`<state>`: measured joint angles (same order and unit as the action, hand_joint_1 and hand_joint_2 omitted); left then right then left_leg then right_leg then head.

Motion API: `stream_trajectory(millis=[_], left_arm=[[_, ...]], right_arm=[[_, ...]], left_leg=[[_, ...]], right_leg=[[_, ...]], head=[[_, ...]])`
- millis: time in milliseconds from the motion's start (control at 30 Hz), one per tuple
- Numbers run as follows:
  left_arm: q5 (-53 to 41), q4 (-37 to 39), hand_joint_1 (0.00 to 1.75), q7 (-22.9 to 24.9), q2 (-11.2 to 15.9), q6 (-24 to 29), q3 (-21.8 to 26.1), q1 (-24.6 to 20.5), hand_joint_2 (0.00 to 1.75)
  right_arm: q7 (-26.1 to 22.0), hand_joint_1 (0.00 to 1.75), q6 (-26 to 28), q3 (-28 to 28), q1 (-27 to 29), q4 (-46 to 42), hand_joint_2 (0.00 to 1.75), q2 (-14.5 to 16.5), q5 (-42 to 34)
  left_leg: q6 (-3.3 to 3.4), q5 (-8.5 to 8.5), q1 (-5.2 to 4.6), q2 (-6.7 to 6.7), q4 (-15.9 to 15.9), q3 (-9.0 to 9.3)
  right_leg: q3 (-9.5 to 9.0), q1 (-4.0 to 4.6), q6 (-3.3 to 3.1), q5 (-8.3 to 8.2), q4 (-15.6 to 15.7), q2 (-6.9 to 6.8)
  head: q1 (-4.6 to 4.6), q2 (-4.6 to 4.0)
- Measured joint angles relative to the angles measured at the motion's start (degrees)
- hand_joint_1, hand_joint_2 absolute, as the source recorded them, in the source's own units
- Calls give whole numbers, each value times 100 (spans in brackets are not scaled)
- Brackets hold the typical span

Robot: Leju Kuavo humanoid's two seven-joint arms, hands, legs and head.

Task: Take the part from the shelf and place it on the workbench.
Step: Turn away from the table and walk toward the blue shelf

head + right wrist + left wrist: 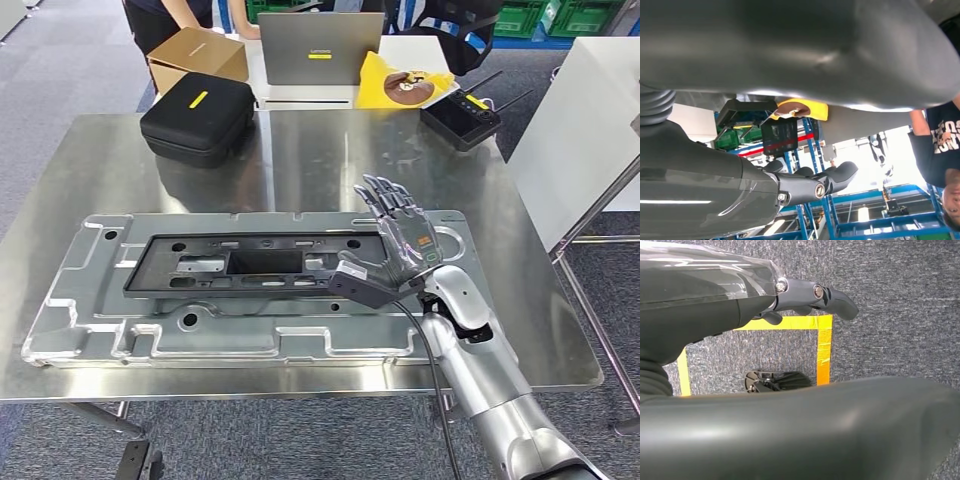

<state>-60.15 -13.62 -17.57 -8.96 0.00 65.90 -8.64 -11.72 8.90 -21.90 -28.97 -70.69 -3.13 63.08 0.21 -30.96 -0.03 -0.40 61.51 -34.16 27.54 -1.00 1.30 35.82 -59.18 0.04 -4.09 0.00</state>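
Black plastic frame part (241,265) lies flat on a large stamped grey metal panel (90,310), mid steel tabletop (317,160). Right robot hand (396,240) at the part's right end, fingers spread and raised, holding nothing. Left robot hand (813,295) hangs over grey carpet with yellow tape (824,347); grasp state cannot tell. Black zip case (198,118) far left, laptop (320,47) beyond

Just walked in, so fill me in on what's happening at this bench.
A long black plastic frame part lies on a large grey stamped metal panel on the steel workbench. The robot's right hand hovers open, fingers spread, over the part's right end, holding nothing. Its left hand hangs over grey carpet marked with yellow tape.
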Motion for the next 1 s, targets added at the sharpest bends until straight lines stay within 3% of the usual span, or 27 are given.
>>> stream_trajectory(millis=[1000], left_arm=[[0,-1,0,-1,0,0,0,0,0]], right_arm=[[0,0,0,0,0,0,0,0,0]], left_leg=[[0,0,0,0,0,0]], right_leg=[[0,0,0,0,0,0]], head=[[0,0]])
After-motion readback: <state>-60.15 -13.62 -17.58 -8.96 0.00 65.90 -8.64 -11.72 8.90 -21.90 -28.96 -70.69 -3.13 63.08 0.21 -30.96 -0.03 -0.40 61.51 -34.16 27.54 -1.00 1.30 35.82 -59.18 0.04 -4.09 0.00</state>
